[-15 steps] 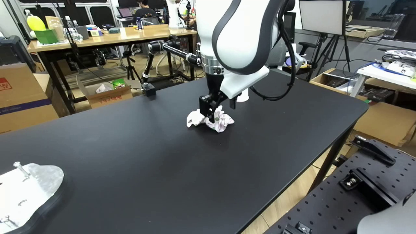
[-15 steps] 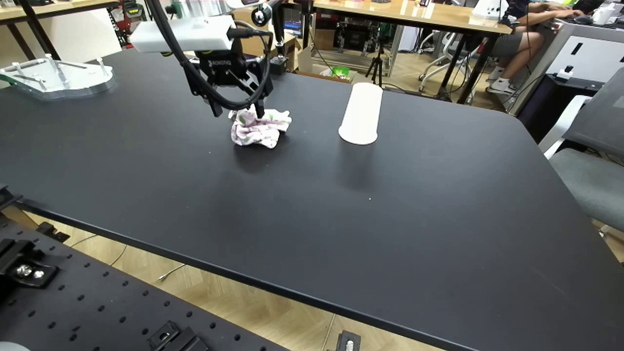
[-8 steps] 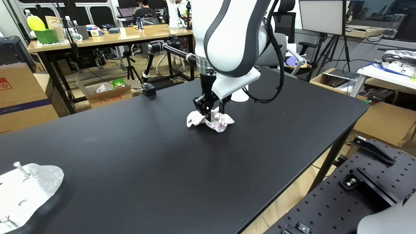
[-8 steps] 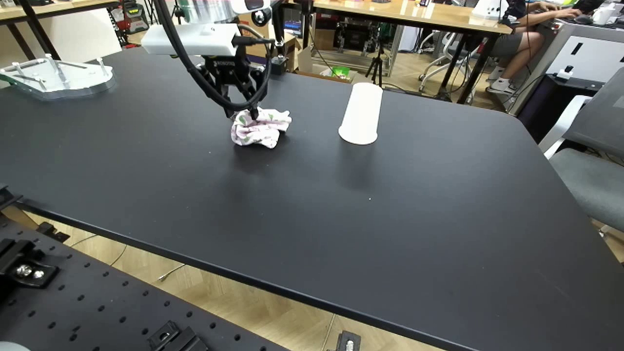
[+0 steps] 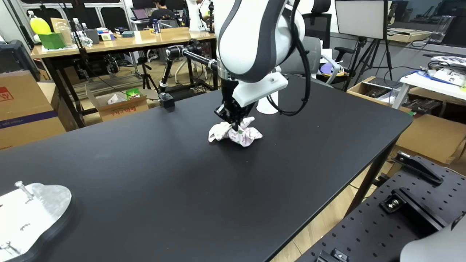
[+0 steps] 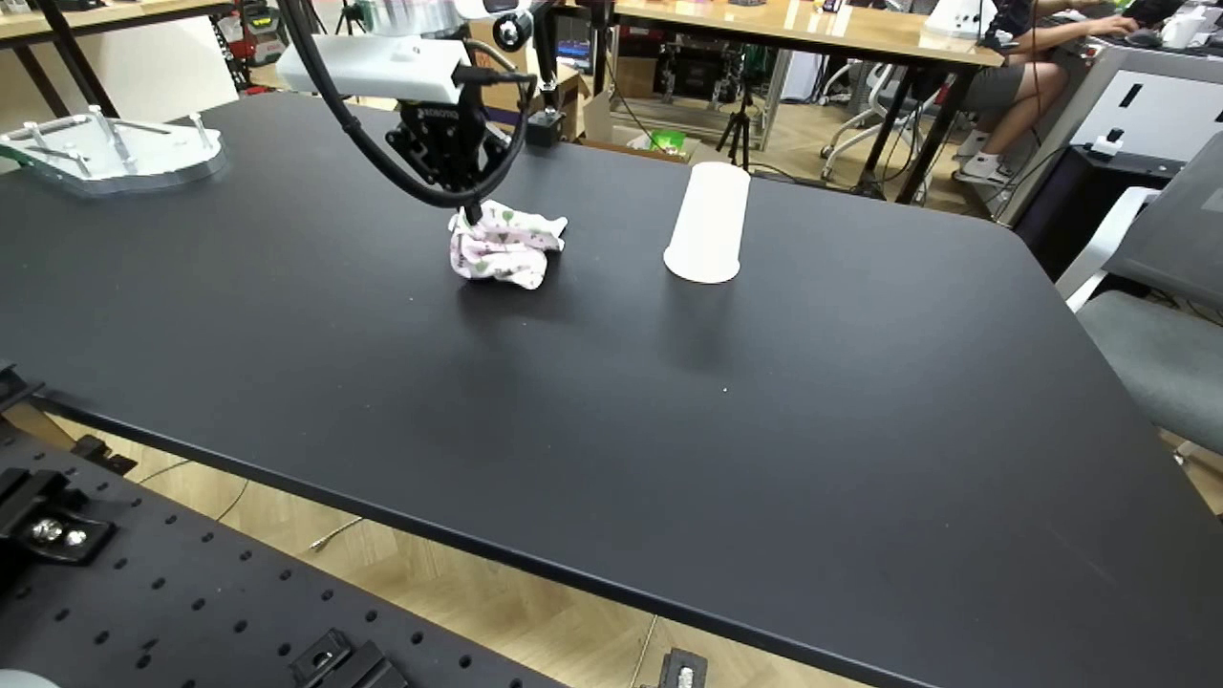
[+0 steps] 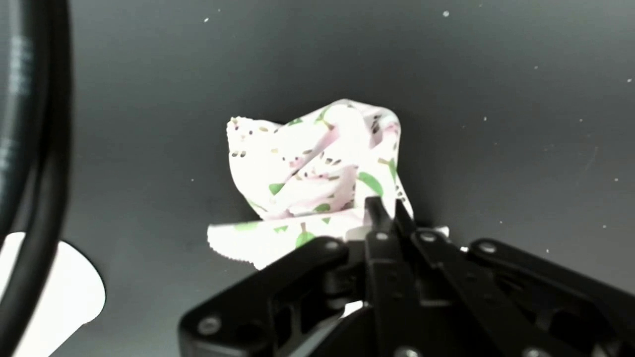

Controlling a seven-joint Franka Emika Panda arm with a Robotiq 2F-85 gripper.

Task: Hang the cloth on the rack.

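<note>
The end effector (image 7: 389,208) had its fingers spread over the cloth (image 6: 502,253) half a second ago, and now they've come together with a bit of it pinched between the tips. Folds sit differently too, and the whole bundle got tugged over a hair. Also, the arm (image 5: 242,40) has shifted and tipped some, so in an exterior view more of the white cup (image 5: 267,106) pokes out.

White arm (image 5: 242,47), dark-grey bands (image 5: 271,40). Silver collar (image 6: 411,15), white block (image 6: 382,69) below it, black plug (image 6: 489,76) in the side. Thick black cables (image 6: 354,124). Hand (image 7: 389,209): black linkages (image 7: 285,281), silver screws (image 7: 209,326), ROBOTIQ lettering (image 6: 440,113).
</note>
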